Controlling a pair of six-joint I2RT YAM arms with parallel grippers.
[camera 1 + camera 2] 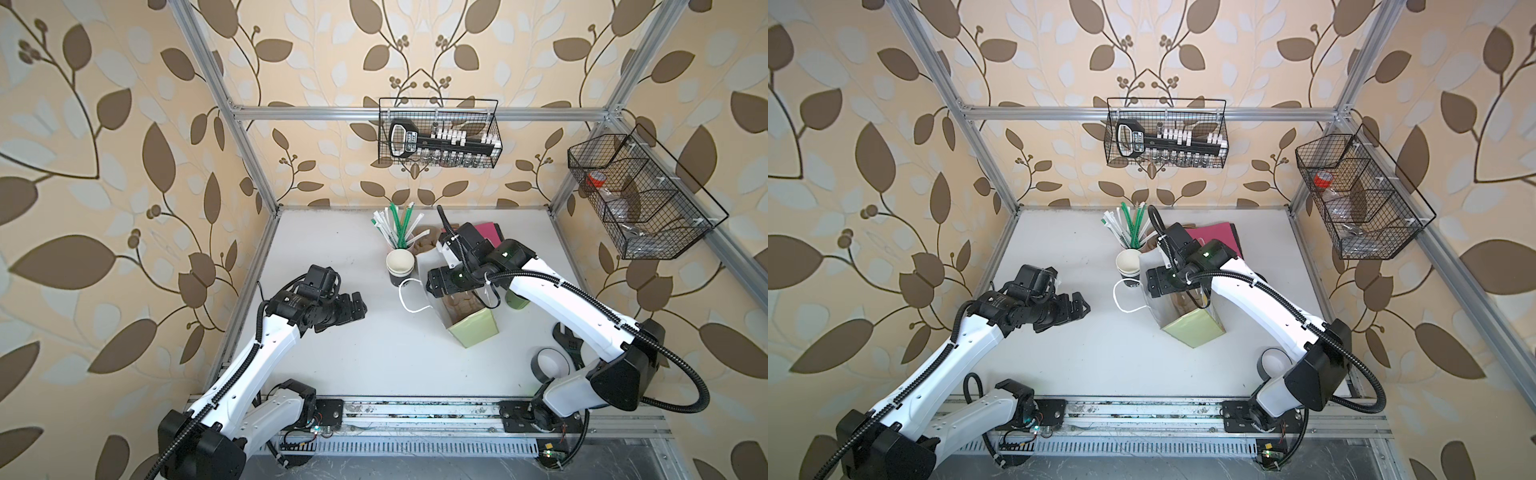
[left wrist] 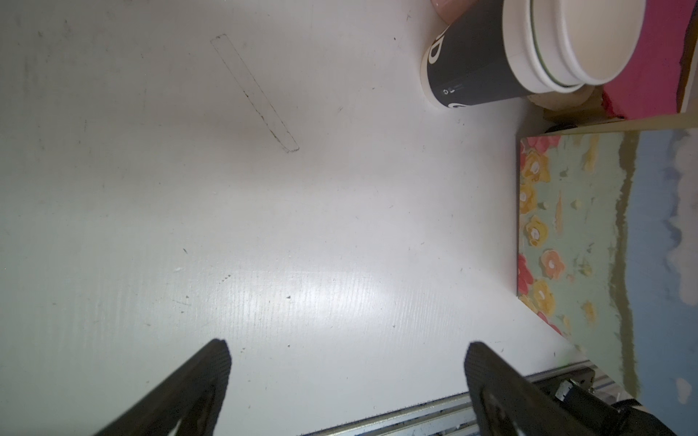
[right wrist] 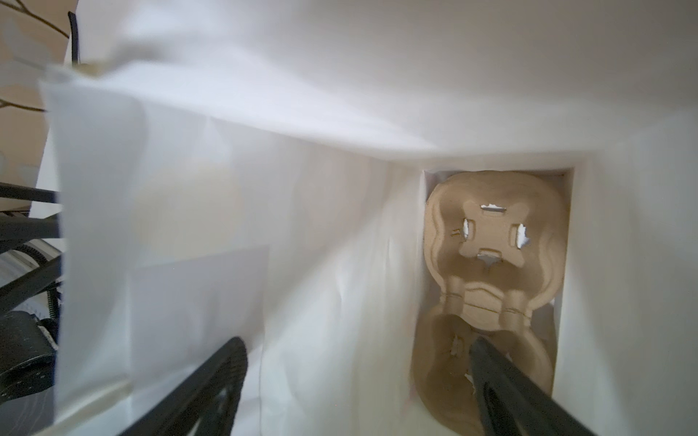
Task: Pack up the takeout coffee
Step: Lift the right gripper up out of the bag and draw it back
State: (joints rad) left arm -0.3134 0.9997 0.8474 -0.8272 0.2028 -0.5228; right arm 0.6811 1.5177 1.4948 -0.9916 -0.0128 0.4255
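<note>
The right gripper (image 3: pixel 357 341) reaches into the open mouth of the paper bag (image 1: pixel 473 328), its jaws spread wide and nothing between them. The right wrist view looks down the bag's white inside to a brown pulp cup carrier (image 3: pixel 491 245) lying at the bottom. One finger overlaps the carrier's near cup well in that view, though I cannot tell whether it touches. The takeout coffee (image 1: pixel 517 301) is not in the bag. In a top view, a light-green cup side shows on the table (image 1: pixel 374 353) just to the right of the bag, mostly hidden under the right forearm (the lid cannot be made out there). The left gripper (image 1: pixel 353 305) hangs above bare table well to the left of the bag, released and empty, with both fingers wide apart in the left wrist view. Behind the bag's white rope handle stands a stack of lidless cups (image 1: pixel 401 266) with white insides, and behind those is a cup of wrapped straws (image 1: pixel 399 226).
</note>
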